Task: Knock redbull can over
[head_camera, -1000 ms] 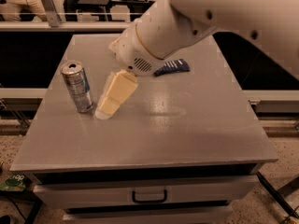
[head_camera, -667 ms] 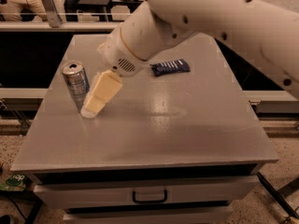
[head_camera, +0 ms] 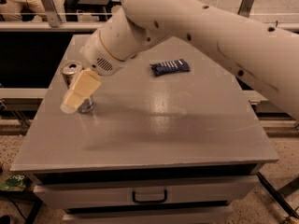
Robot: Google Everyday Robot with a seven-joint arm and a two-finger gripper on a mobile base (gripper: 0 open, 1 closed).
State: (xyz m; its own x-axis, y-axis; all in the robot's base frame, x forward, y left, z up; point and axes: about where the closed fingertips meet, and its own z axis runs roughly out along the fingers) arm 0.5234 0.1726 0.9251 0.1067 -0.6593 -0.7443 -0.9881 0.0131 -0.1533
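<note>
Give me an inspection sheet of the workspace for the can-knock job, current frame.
Surface: gray table, glossy top, with a drawer below the front edge.
Job's things: redbull can standing near the left edge, not knocked over.
Clutter: dark blue snack wrapper lying flat toward the back, well apart from the can.
Grippers: gripper low in front of the can, overlapping it in the camera view; contact cannot be told.
Cables: nothing seen.
Surroundings: speckled floor; pale rail behind the table.
</note>
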